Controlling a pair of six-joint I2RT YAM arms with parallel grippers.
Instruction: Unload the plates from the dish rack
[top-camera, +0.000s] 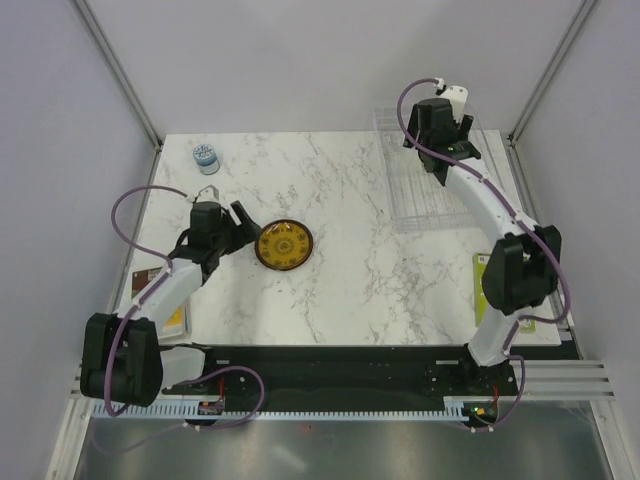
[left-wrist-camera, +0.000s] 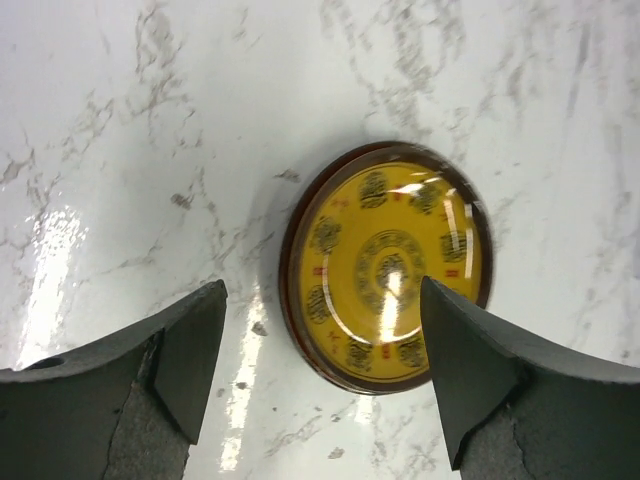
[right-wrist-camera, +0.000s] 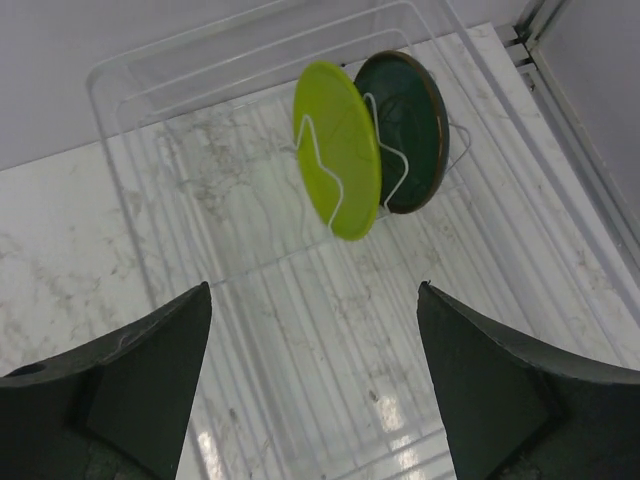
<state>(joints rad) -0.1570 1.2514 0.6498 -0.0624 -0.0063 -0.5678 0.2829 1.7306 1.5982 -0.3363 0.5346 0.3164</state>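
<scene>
The amber-brown plate (top-camera: 284, 244) lies flat on the marble tabletop (top-camera: 350, 290), a little toward 9 o'clock from its centre. The left gripper (left-wrist-camera: 322, 295) is just beside it at the plate's 9 o'clock, with its 2 fingers spread wide and holding nothing. In the left wrist view the plate sits just beyond the fingertips. One finger (left-wrist-camera: 480, 380) overlaps its rim, and I cannot tell whether they touch.

The dish rack (top-camera: 410, 200) stands at the tabletop's 2 o'clock corner. The right gripper (right-wrist-camera: 312, 295) hangs over it, also spread apart and empty. In the right wrist view 2 plates stand on edge in neighbouring slots at the rack's far end. The lime green plate (right-wrist-camera: 337, 150) is toward 9 o'clock. The dark teal plate (right-wrist-camera: 405, 130) is just beside it toward 3 o'clock and partly behind it.

A small blue-grey container (top-camera: 205, 156) rests at the tabletop's 10 o'clock corner, well apart from the amber-brown plate.
</scene>
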